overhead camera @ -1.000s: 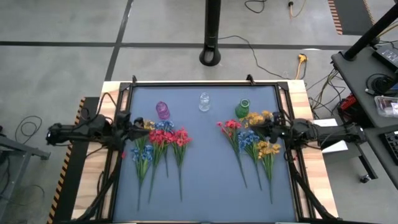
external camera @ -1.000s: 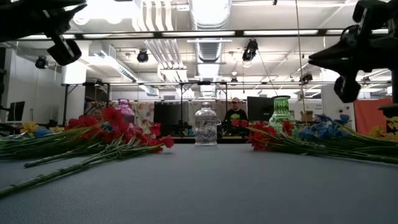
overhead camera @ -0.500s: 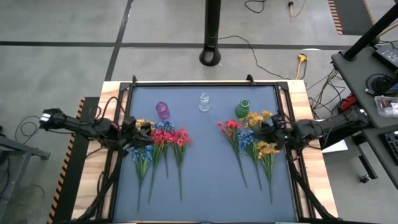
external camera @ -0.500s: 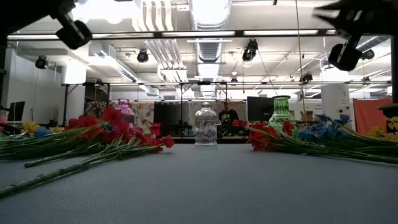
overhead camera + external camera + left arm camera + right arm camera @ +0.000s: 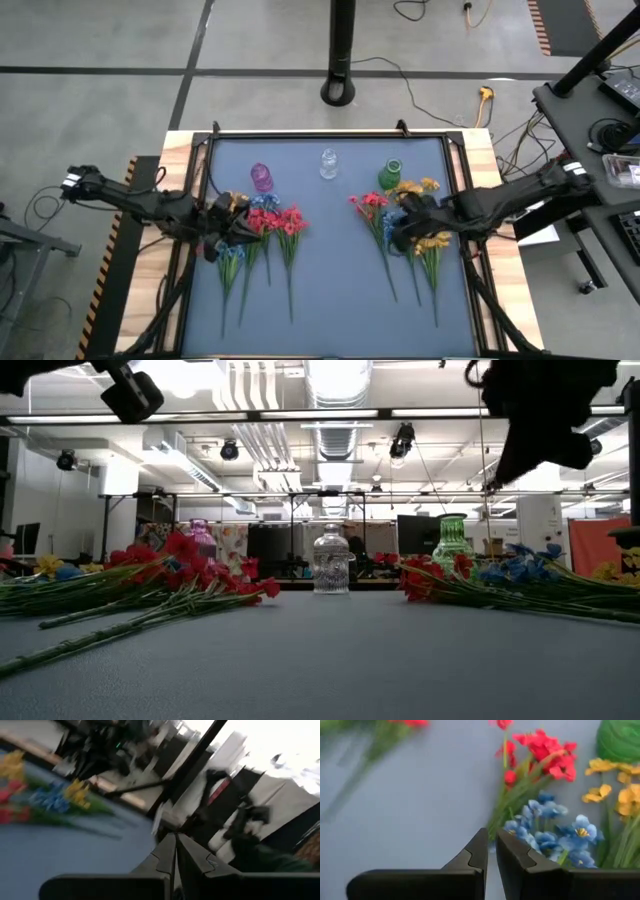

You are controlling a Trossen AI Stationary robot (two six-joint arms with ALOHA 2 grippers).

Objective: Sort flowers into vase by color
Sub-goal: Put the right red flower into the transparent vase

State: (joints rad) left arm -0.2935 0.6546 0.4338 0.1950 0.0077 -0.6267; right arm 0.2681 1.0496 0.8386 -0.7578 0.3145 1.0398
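Left tool (image 5: pixel 238 228) pinched closed, empty, over left flowers (image 5: pixel 258 232) lying on bench (image 5: pixel 330 290), right tool (image 5: pixel 398 232) nearly closed, empty, above right flowers (image 5: pixel 405 228), purple vase (image 5: pixel 261 177), clear vase (image 5: pixel 328 163), green vase (image 5: pixel 390 175) upright behind

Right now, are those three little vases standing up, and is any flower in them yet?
All upright: purple vase, clear vase and green vase stand in a row. No stems in them; the flowers lie flat on the mat.
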